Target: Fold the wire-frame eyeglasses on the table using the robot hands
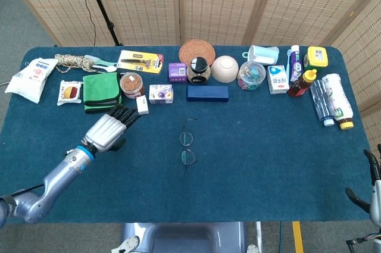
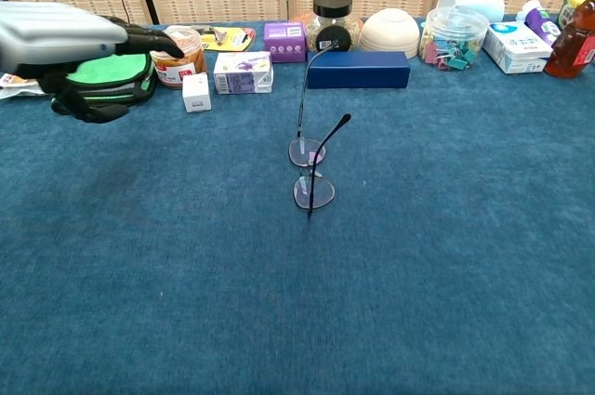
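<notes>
**Open eyeglasses at table centre, left hand hovering to their left**

Head view: The wire-frame eyeglasses [image 1: 187, 147] lie near the middle of the table [image 1: 256, 164], which is covered in a dark blue, short-pile cloth. The frame is thin dark metal with two small rounded lenses stacked one nearer, one farther from the robot, so the lens bar runs front to back. The temples are unfolded. The left hand [image 1: 109, 130], silver-shelled on the back with black fingers, is out over the cloth well to the left of the glasses, fingers extended and slightly spread toward the back row, holding nothing. Its fingertips are near a small white box [image 1: 142, 105] and a folded green cloth [image 1: 100, 91]. The right hand [image 1: 374, 187] shows only partly at the lower right edge, far from the glasses; black fingers appear apart, but whether it is wide or closed cannot be told. Behind the glasses sits a long navy rectangular case [image 1: 207, 93], with a round cream bowl [image 1: 225, 69] and a woven coaster [image 1: 196, 50] farther back.

Chest view: The eyeglasses [image 2: 311, 172] rest on their lenses, with both slender temples rising off the cloth, the far one long and straight toward the navy case [image 2: 358, 69], the near one ending in a dark tip. The left hand [image 2: 79, 49] is at the upper left, above the table, fingers stretched toward an orange-filled jar [image 2: 176, 56], well apart from the glasses. The right hand does not show here.
</notes>
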You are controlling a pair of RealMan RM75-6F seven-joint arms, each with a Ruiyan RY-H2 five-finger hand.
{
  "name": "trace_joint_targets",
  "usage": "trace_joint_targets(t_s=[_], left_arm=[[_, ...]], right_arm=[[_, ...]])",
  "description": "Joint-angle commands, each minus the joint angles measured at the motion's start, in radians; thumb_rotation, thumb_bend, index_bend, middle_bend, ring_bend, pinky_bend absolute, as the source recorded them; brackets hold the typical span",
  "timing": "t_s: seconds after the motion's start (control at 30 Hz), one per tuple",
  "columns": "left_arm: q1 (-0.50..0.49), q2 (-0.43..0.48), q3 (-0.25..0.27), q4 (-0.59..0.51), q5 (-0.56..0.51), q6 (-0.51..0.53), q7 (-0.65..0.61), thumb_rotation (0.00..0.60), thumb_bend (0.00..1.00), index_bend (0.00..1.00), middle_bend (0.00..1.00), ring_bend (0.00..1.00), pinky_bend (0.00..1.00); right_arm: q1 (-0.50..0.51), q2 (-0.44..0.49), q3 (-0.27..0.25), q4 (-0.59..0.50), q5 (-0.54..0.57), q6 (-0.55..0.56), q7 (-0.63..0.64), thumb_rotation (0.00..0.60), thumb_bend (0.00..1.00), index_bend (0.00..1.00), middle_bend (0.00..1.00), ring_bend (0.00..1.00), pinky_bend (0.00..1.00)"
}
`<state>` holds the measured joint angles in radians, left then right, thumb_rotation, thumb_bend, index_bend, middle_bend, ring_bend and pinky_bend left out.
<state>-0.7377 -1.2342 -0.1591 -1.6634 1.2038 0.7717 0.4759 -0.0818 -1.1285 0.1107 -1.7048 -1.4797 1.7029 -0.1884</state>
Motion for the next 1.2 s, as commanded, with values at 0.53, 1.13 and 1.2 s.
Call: trace_joint_targets(t_s=[0.53, 1.13, 1.2], left_arm=[[-0.235, -0.234, -0.008, 0.101, -0.288, -0.010, 0.267, 0.501, 0.44, 0.01, 0.02, 0.01, 0.01], [-0.450, -0.351, -0.010, 0.158, -0.514, 0.027, 0.417, 0.499, 0.44, 0.01, 0.01, 0.00, 0.01], [-0.469, -0.361, -0.008, 0.164, -0.534, 0.028, 0.428, 0.500, 0.44, 0.01, 0.01, 0.00, 0.01]], right_arm=[[-0.004, -0.001, 0.003, 0.028, 0.011, -0.009, 0.041, 0.600, 0.00, 0.13, 0.03, 0.00, 0.00], [-0.013, -0.002, 0.009, 0.064, 0.034, -0.014, 0.094, 0.600, 0.00, 0.13, 0.03, 0.00, 0.00], [-0.015, -0.001, 0.009, 0.067, 0.035, -0.013, 0.099, 0.600, 0.00, 0.13, 0.03, 0.00, 0.00]])
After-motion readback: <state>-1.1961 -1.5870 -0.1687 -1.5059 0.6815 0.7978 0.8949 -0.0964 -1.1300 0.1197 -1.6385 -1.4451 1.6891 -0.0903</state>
